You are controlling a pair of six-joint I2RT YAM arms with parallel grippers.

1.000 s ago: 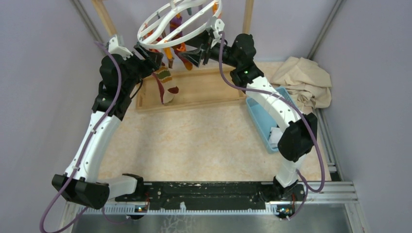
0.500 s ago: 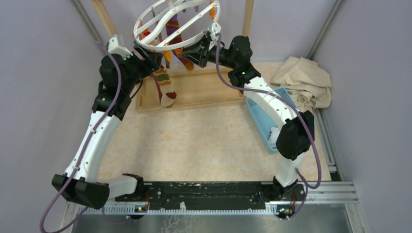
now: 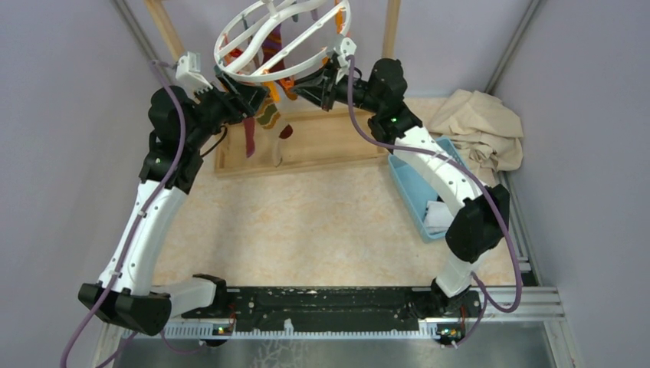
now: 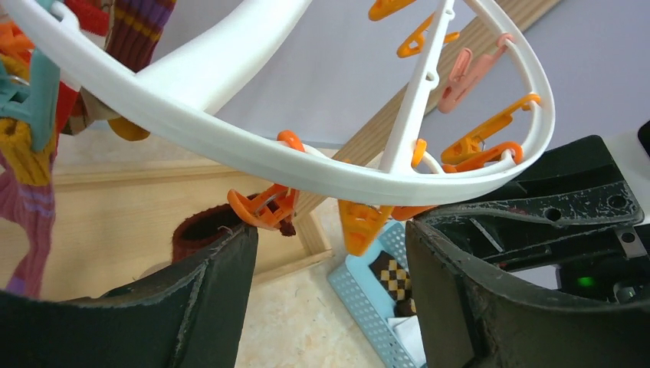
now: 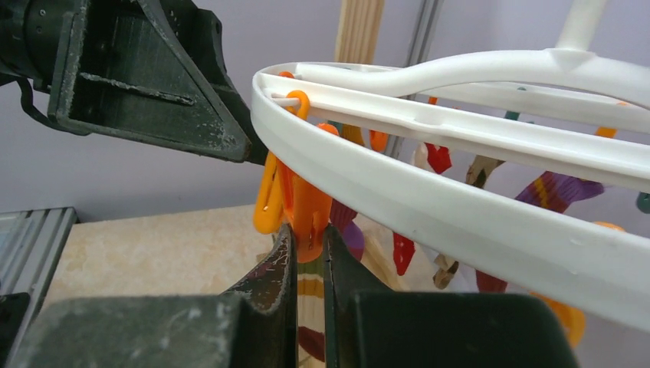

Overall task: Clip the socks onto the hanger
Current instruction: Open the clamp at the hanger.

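The white ring hanger (image 3: pixel 270 79) hangs tilted between my two grippers, with several socks (image 3: pixel 266 115) dangling beneath it. My right gripper (image 5: pixel 309 234) is shut on an orange peg (image 5: pixel 310 207) under the hanger's rim (image 5: pixel 460 176), and a striped sock (image 5: pixel 310 295) shows just behind the fingers. My left gripper (image 4: pixel 329 245) stands open below the opposite rim (image 4: pixel 230 146), with orange pegs (image 4: pixel 360 222) hanging over the gap. A dark red sock cuff (image 4: pixel 201 230) sits by its left finger, under another orange peg (image 4: pixel 264 207). In the top view the left gripper (image 3: pixel 244 90) and right gripper (image 3: pixel 313 86) flank the ring.
A shallow wooden tray (image 3: pixel 329 142) lies under the hanger. A blue perforated basket (image 3: pixel 410 192) at the right holds a brown-diamond sock (image 4: pixel 395 280) and white cloth. A beige cloth (image 3: pixel 479 126) is heaped at the far right. Wooden poles (image 3: pixel 392 27) stand at the back.
The right gripper has shut on an orange peg. The left arm has risen and moved right under the ring, and the hanging socks have swung right. The ring has tilted.
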